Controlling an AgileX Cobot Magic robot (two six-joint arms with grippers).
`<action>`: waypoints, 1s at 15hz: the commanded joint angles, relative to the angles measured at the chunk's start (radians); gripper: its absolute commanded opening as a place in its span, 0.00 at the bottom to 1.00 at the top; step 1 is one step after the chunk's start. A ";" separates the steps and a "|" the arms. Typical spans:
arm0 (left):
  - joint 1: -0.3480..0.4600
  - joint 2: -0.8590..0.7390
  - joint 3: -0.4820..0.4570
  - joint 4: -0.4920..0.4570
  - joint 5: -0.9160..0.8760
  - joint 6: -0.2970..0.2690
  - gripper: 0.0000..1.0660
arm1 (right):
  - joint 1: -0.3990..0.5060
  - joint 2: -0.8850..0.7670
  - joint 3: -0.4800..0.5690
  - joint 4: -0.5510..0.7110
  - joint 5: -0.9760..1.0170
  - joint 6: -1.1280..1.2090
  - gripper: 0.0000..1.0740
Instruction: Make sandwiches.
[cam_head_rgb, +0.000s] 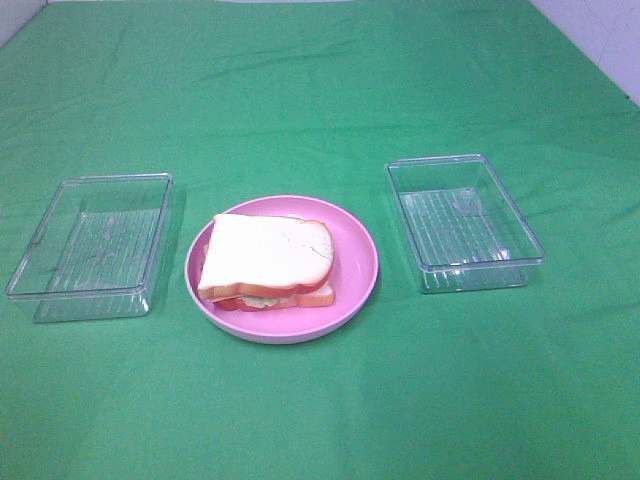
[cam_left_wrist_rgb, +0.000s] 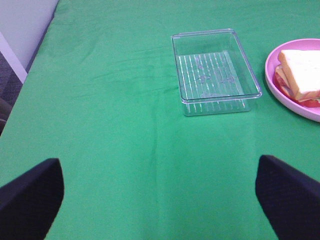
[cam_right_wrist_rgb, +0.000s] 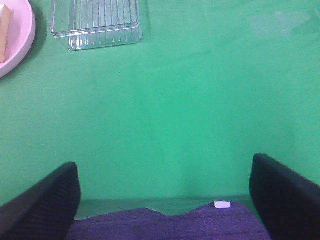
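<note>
A matt green cloth (cam_head_rgb: 320, 90) covers the table, soft-looking, with shallow creases and a faint woven grain. On it, the two trays (cam_head_rgb: 90, 245) (cam_head_rgb: 463, 222) are clear hard plastic, glossy, with ribbed floors that catch white glints. The plate (cam_head_rgb: 355, 285) is smooth pink plastic with a dull sheen along its rim. The sandwich (cam_head_rgb: 265, 255) looks like moulded toy plastic or foam: a matt off-white face, slightly pitted, and a smoother orange-brown crust.

The left gripper's fingers (cam_left_wrist_rgb: 30, 197) and the right gripper's fingers (cam_right_wrist_rgb: 42, 202) are black, matt, with a fine ribbed or knurled texture. Beneath the right gripper, at the cloth's edge, lies a coarse purple fabric (cam_right_wrist_rgb: 170, 225), rougher in weave than the green.
</note>
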 joint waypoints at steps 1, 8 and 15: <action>-0.001 -0.013 0.003 -0.001 -0.014 -0.001 0.92 | -0.001 -0.043 0.026 0.045 -0.017 0.004 0.82; -0.001 -0.013 0.003 -0.001 -0.014 -0.001 0.92 | 0.048 -0.203 0.063 0.061 -0.047 -0.015 0.82; -0.001 0.000 0.003 0.001 -0.015 -0.001 0.92 | 0.047 -0.245 0.063 0.062 -0.047 -0.015 0.82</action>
